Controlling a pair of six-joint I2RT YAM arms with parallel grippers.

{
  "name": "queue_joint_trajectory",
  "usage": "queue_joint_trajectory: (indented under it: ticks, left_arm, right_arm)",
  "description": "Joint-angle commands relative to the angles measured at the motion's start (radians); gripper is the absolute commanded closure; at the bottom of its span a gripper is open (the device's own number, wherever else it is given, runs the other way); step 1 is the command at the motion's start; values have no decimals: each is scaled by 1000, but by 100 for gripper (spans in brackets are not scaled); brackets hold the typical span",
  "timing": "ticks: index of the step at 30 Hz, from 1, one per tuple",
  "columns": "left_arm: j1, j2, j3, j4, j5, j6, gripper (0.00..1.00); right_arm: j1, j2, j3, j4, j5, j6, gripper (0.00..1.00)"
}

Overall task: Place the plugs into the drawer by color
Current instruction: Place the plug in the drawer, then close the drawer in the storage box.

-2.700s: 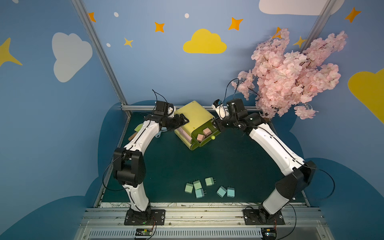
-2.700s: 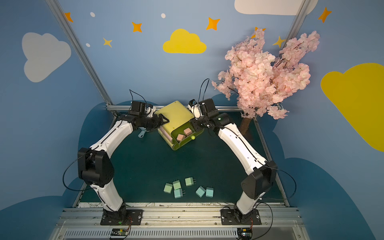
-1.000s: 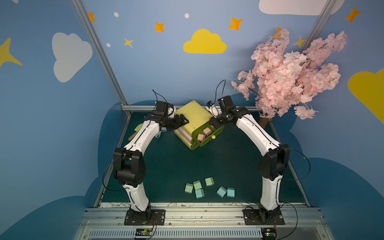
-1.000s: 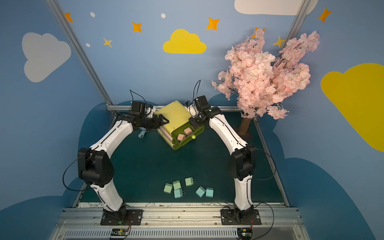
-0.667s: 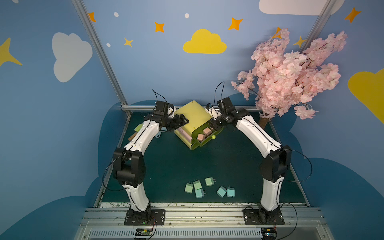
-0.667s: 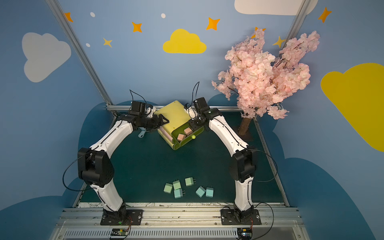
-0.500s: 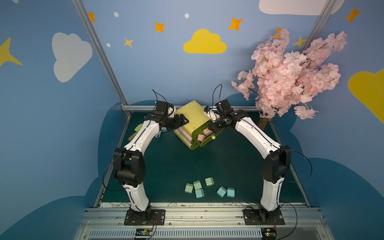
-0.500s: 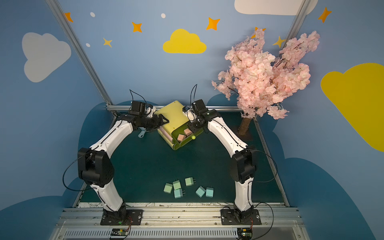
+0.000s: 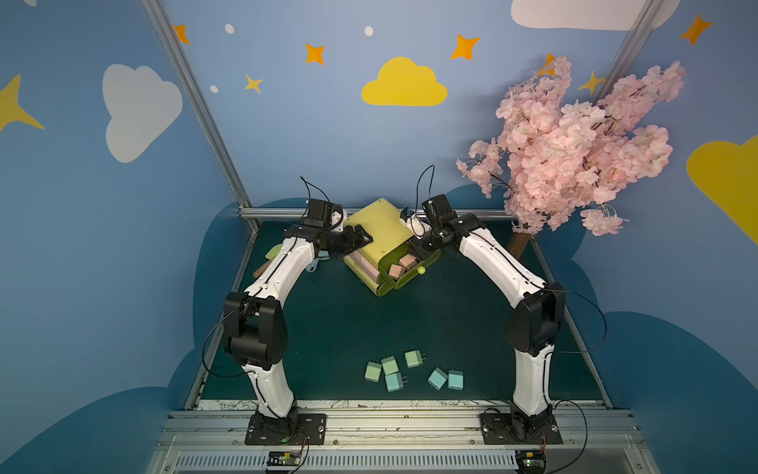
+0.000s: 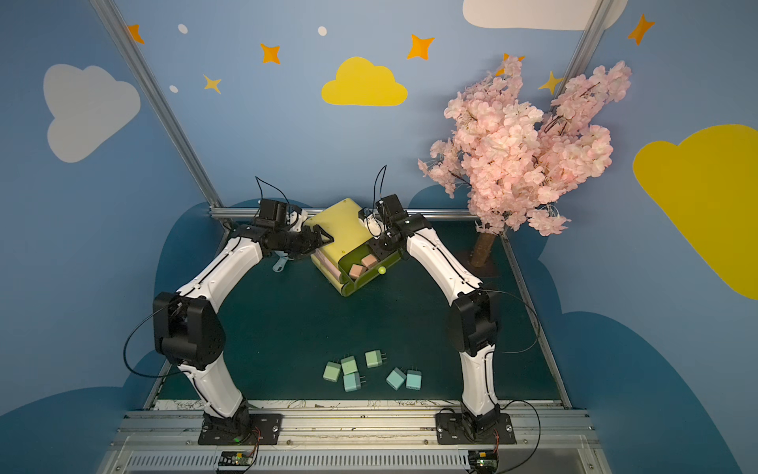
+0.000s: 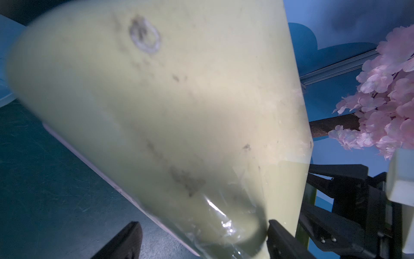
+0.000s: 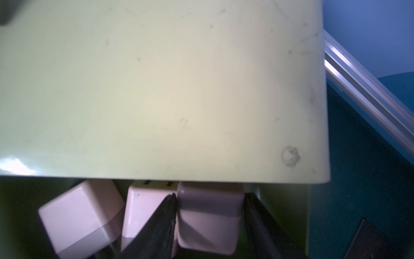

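Here, your yellow chest [image 9: 375,223] sits upper centre in both top views, open drawer [image 9: 410,280] holding pink plugs [image 9: 406,261]. Your right pincer [image 12: 210,194] dips into it, fingers [image 12: 167,215] flanking one pink plug [image 12: 208,219]; whether they grip, you cannot tell. Your left pincer [image 9: 363,240] clamps the chest's edge. Both arms [image 9: 283,266] arch inward; six loose plugs [image 9: 412,358] lie lower centre.

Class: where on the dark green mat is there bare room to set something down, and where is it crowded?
Free: the dark green mat strip between the yellow plastic drawer chest and the six mint and blue cube plugs. Crowded: the back, where the left pincer and right pincer crowd the chest.
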Motion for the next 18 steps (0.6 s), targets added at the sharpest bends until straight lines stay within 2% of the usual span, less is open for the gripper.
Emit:
queue_joint_trajectory:
  ticks: [1,4,7,10,14,16,18]
  left_arm:
    - [7,9,-1,-59,-36,27,12]
    - [9,11,-1,-60,-35,29,12]
    - [10,13,0,-58,-33,27,12]
    - [10,18,2,-56,-30,27,12]
    - [10,20,3,-54,-23,21,13]
    - [11,19,3,-57,-26,25,14]
    - [12,17,1,-57,-27,25,14]
  right_arm:
    - [1,-56,43,-5,1,-4,38]
    - [-1,-133,21,8,-2,18,33]
    - [2,-249,-91,47,-24,36,33]
    - [6,-405,-335,147,-53,100,37]
    - [7,-634,-828,544,-39,167,43]
    - [5,-700,-964,656,-27,176,45]
    - [4,-718,-1030,712,-27,182,48]
